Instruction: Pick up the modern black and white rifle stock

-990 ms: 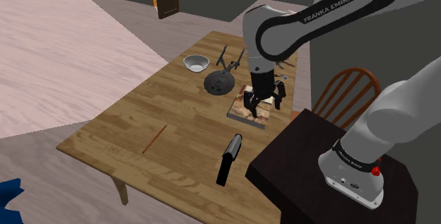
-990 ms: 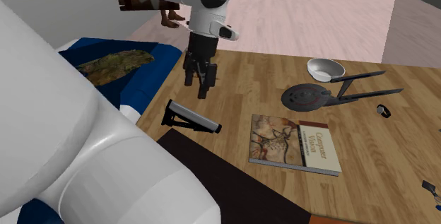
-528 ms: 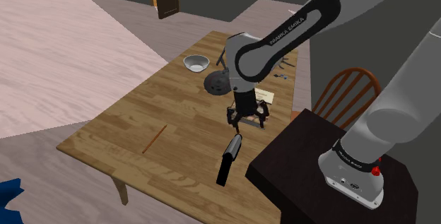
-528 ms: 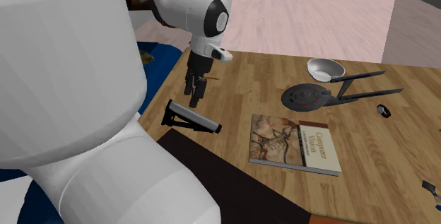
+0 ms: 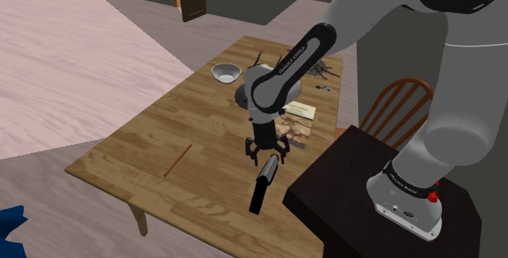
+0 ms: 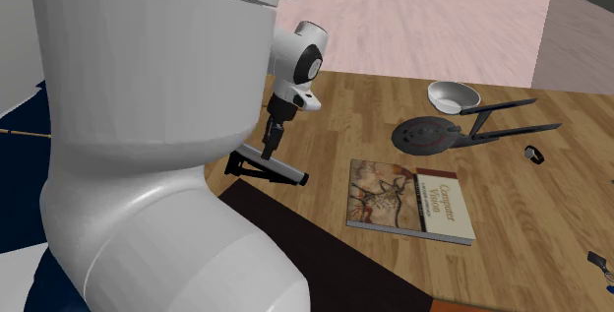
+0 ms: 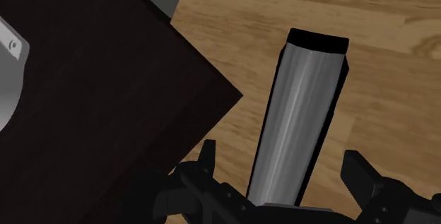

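Note:
The rifle stock (image 5: 262, 182) is a long black piece with a pale grey upper face, lying flat on the wooden table (image 5: 155, 146) near the edge by the stand. My gripper (image 5: 267, 150) hangs low over the end of the stock that points towards the book, open. In the wrist view the stock (image 7: 300, 127) runs out between the two fingers (image 7: 207, 155), which stand apart on either side of it without touching, gripper (image 7: 283, 162). The second exterior view has the gripper (image 6: 271, 145) just above the stock (image 6: 268, 165).
A book (image 5: 296, 123) lies beside the gripper, with a dark starship model (image 6: 433, 134) and a white bowl (image 5: 226, 72) beyond it. A pencil (image 5: 177, 159) lies on the shoulder view's left. The dark stand (image 5: 366, 191) and a wooden chair (image 5: 399, 106) border the table.
The gripper has dropped low from higher above the stock's part of the table, ending over the end of the rifle stock. The stock has not moved.

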